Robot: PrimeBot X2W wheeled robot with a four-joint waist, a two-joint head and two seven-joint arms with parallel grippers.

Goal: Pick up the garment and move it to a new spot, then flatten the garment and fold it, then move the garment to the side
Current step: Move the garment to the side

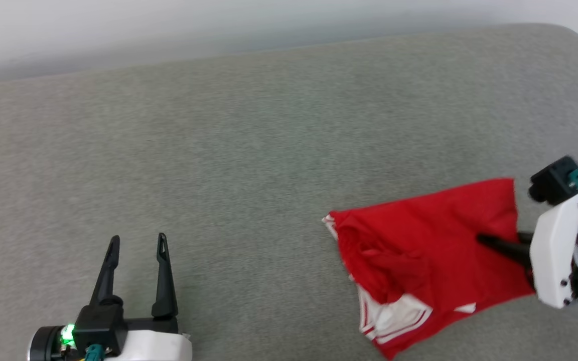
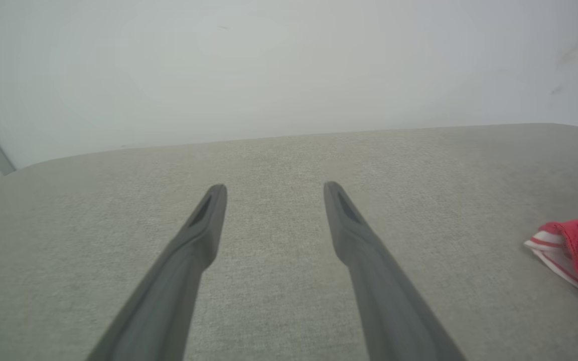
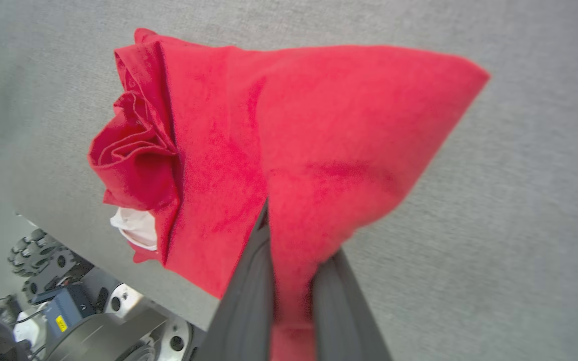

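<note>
In the head view, the red jersey T-shirt with white striped-trim sleeves (image 1: 419, 240) lies roughly folded at the near right of the grey cloth-covered tabletop (image 1: 269, 125). My right pincer (image 1: 487, 241) comes in from the right edge with its dark fingers pressed into the red cloth. My left pincer (image 1: 137, 240) sits at the near left, well apart from the shirt, fingers spread wide and holding nothing.

The left wrist view confirms this: the left pincer (image 2: 274, 193) gapes over bare grey fabric, with a corner of the shirt (image 2: 577, 245) at the far right.

In the right wrist view, the right pincer (image 3: 296, 260) is closed down tight on a fold of the shirt (image 3: 294, 125), and cloth is pinched between the two fingers.

I judge this to be the final move to the side. To do it well I would lift straight up until the folded shirt clears the tabletop, then carry it off to the right side.
</note>
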